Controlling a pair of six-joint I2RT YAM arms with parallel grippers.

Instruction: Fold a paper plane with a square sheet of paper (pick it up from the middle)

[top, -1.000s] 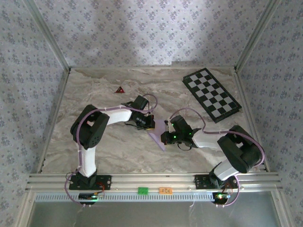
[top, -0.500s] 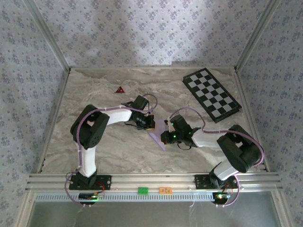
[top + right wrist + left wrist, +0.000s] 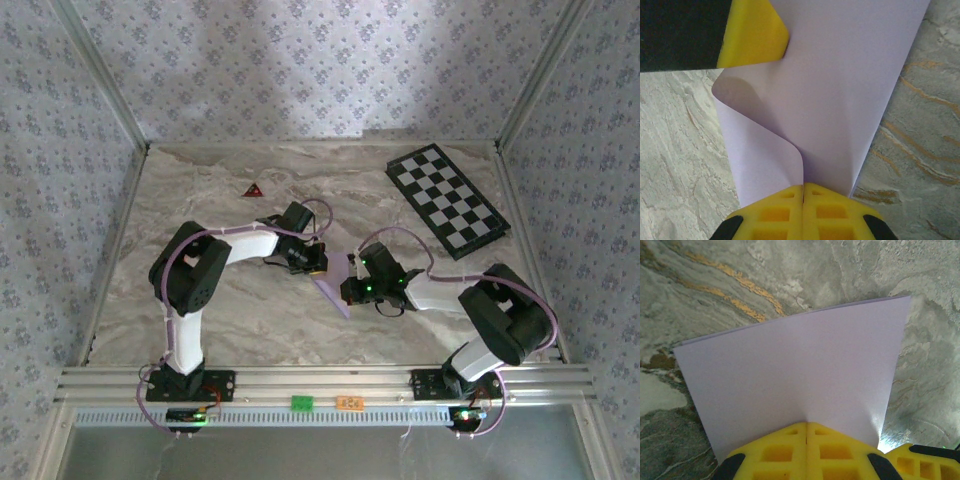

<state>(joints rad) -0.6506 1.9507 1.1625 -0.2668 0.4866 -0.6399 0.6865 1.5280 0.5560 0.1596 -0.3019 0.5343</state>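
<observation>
The square sheet of paper [image 3: 800, 365], thin, plain and pale lilac, is pinched at its near edge by the left claw [image 3: 806, 427], whose yellow jaws are pressed flat together on it. In the right wrist view the right claw [image 3: 803, 189] is likewise closed on the paper [image 3: 840, 75] from the opposite side. There one layer bows out in a soft curl just above the jaws, and one yellow finger [image 3: 755, 35] of the left claw touches the sheet's far corner. Its far edge in the left wrist view seems to be double, so it looks folded once already. From above, the sheet [image 3: 333, 290] shows as a narrow lilac sliver between the left claw [image 3: 315, 262] and the right claw [image 3: 350, 290], near the middle of the marbled desk [image 3: 250, 310]. Whether its lower edge touches the desk I cannot tell. A black-and-white checkered board [image 3: 447, 200] and a small dark red triangle [image 3: 252, 190] lie well apart from it. This paper will handle as very light and limp: it sags and curls wherever unsupported, takes a crease at the slightest pinch, and could tear if the two claws pull against each other. I judge the safest hold is on an edge beside the fold line, with firm pressure and no tugging.
</observation>
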